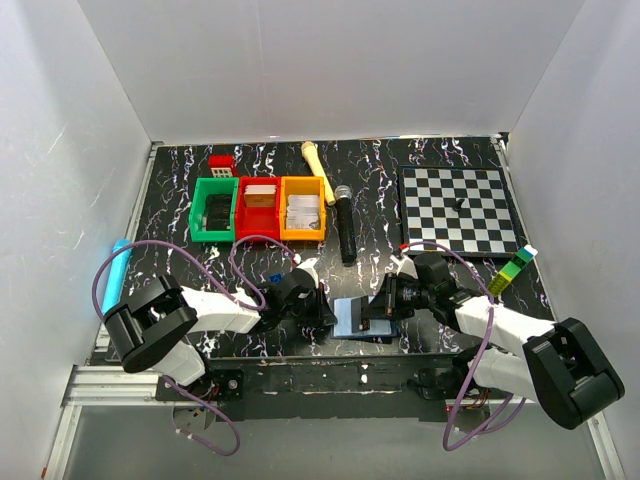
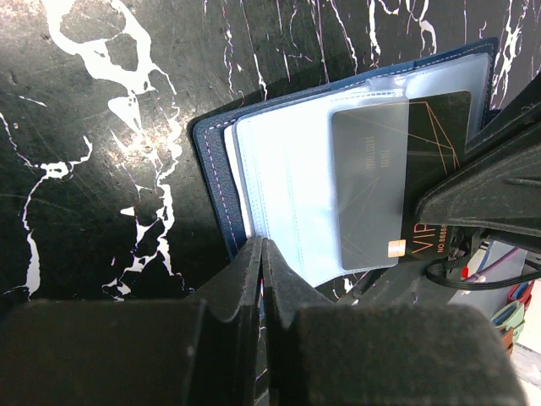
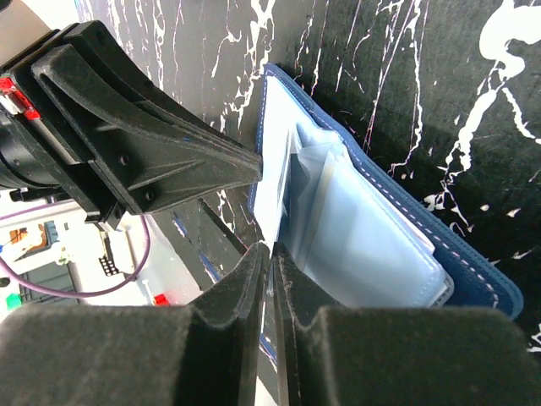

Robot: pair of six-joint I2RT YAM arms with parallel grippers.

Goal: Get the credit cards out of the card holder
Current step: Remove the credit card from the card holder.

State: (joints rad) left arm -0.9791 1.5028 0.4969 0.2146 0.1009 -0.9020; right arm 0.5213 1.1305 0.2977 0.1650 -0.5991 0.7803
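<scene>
Two arms meet over the open wallet, lower middle of the overhead frame, with one card partway out.

From above, the flat navy-blue folding card holder (image 1: 352, 318) lies open on the black marbled table (image 1: 180, 200), with the left gripper (image 1: 322, 308) at its left edge and the right gripper (image 1: 382, 306) at its right. In the left wrist view, the left jaws are fully shut at bottom centre, tips on the holder's edge; I cannot tell whether they are pinching or pinning it. A dark credit card (image 2: 372, 178) juts from a clear plastic sleeve (image 2: 287, 186) toward the right. In the right wrist view, the right jaws are nearly together, seemingly nipping that card's edge. Next, I'd judge, comes a straight pull away from the sleeve.
</scene>
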